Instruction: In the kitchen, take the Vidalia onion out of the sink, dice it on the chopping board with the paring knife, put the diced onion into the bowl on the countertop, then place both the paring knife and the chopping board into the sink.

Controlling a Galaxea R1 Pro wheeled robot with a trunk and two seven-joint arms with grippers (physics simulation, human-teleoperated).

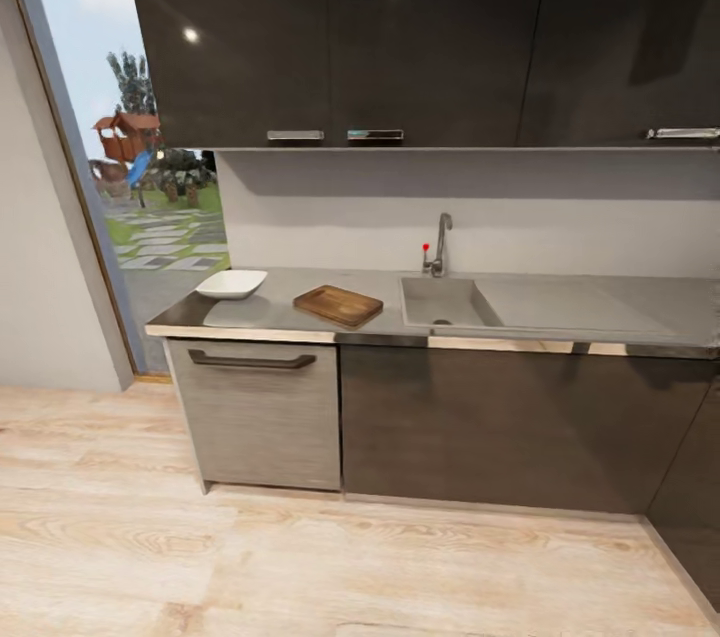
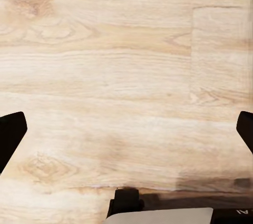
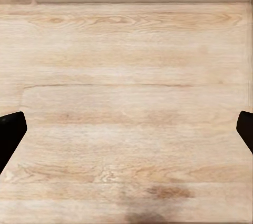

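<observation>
The grey countertop [image 1: 560,302] runs across the head view above dark cabinets. The white bowl [image 1: 232,284] rests at its left end, and the brown chopping board [image 1: 338,304] lies just right of it. Right of the board is the sink [image 1: 445,302] with its chrome tap [image 1: 439,244] and red knob. The Vidalia onion and the paring knife are out of view. My left gripper [image 2: 126,129] is open, its dark fingertips [image 2: 10,134] wide apart over the wooden floor. My right gripper [image 3: 126,129] is open too, fingertips [image 3: 10,132] spread above bare floor.
Light wood floor [image 1: 300,557] stretches between me and the cabinets. A light-fronted cabinet with a dark handle [image 1: 252,359] sits under the bowl. Dark wall cupboards [image 1: 400,27] hang above the counter. A tall window [image 1: 140,147] opens at the left.
</observation>
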